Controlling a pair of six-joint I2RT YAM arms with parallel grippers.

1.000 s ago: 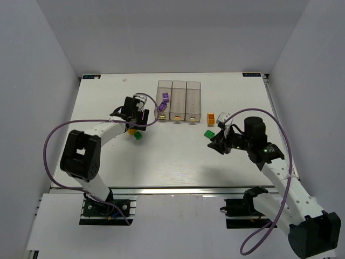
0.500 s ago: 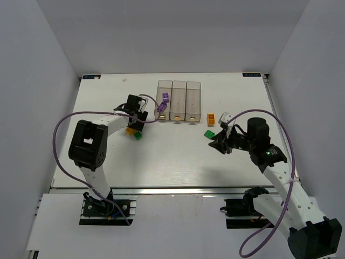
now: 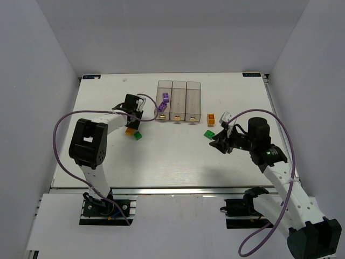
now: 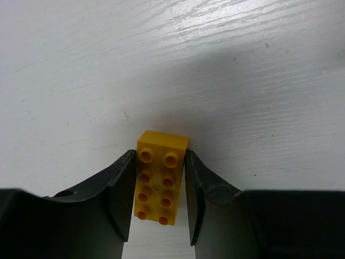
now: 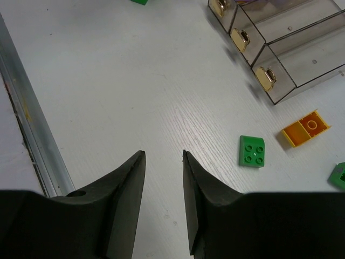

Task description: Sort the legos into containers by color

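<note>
Three clear greyish containers [image 3: 178, 97] stand joined in a row toward the far edge of the table [image 3: 172, 162], about midway along it. Each has a small yellowish tag at its near end. A purple brick [image 3: 166, 97] lies in the leftmost bin.

Left of that row, well in from the left edge of the table, the left gripper [image 3: 131, 123] is down at the tabletop. In its wrist view the two dark fingers [image 4: 121, 189] press against both long sides of a yellow brick [image 4: 160, 183], studs up, eight of them in two rows. The brick's far end sticks out past the fingertips. Whether it rests on the table or is lifted off it cannot be told. A green brick [image 3: 138, 135] lies just beside this gripper to its right and slightly nearer, apart from it.

Toward the right edge of the table, the right gripper [image 3: 218, 143] hangs over bare tabletop, its jaws parted with a narrow gap and nothing between them. Just beyond its fingertips [image 5: 194, 178] lies a square green brick with four studs [image 3: 208, 134], clear of the fingers. Farther on, near the right end of the containers, lies an orange-yellow brick [image 3: 212, 118] with its hollow side showing. The two are near each other but not touching. At the right edge of the right wrist view a sliver of another green piece [image 5: 339, 175] shows, too cut off to name.
</note>
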